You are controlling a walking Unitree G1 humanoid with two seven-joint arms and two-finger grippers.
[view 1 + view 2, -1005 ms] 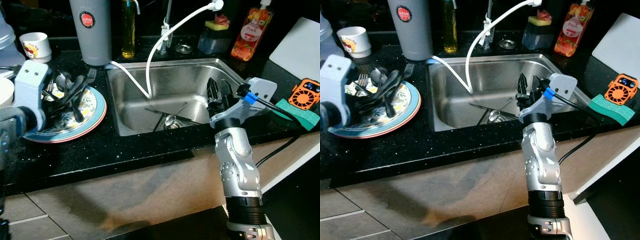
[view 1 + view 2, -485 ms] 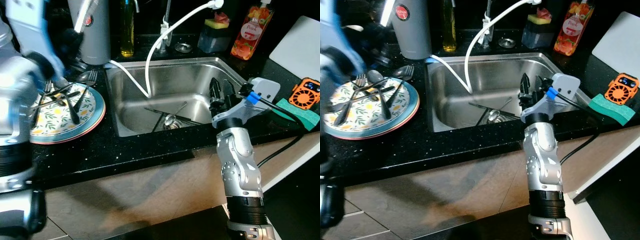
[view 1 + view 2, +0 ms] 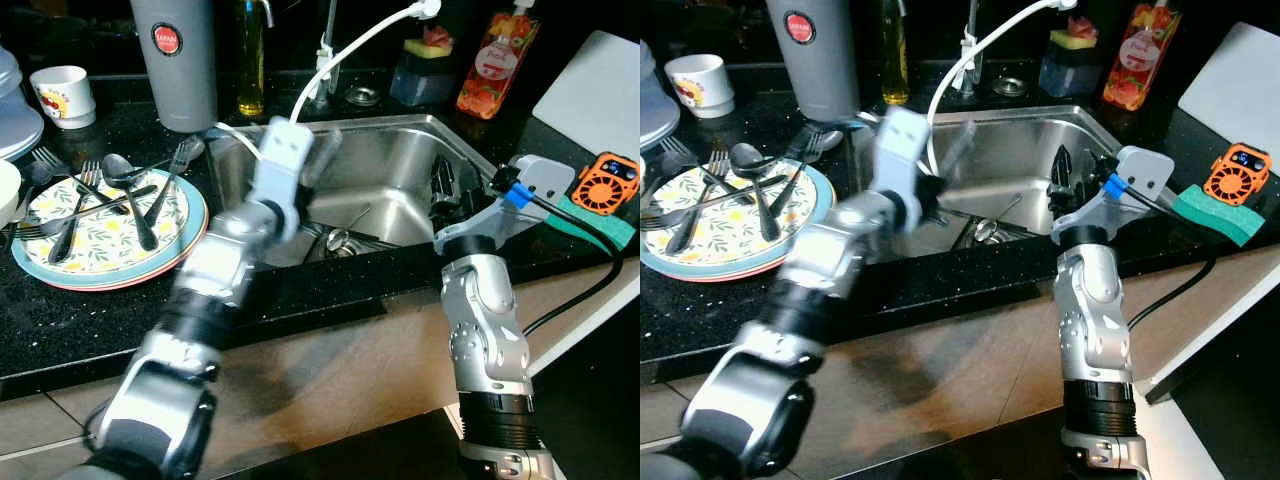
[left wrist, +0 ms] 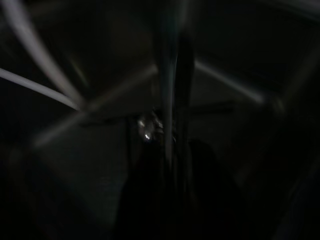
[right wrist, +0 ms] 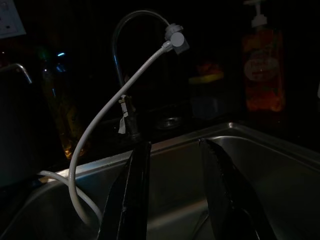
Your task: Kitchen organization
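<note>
A floral plate point(image 3: 192, 228) on the black counter left of the sink carries several forks and spoons point(image 3: 128, 190). More cutlery, with a spoon point(image 3: 339, 239) among it, lies on the bottom of the steel sink point(image 3: 400, 150). My left gripper point(image 3: 322, 155) reaches over the sink's left half, motion-blurred; the dark left wrist view looks down at the cutlery point(image 4: 150, 127) in the basin. My right gripper point(image 3: 446, 186) hovers open over the sink's right side, its fingers point(image 5: 137, 185) apart with nothing between them.
A white hose point(image 3: 345, 50) runs from the tap into the sink. Behind stand a grey flask point(image 3: 175, 60), a cup point(image 3: 62, 92), an oil bottle point(image 3: 250, 60) and a soap bottle point(image 3: 490, 65). An orange fan point(image 3: 608, 185) and a green sponge point(image 3: 592, 222) lie right.
My left arm has moved away from the plate and swung right, over to the sink. The right arm has barely shifted.
</note>
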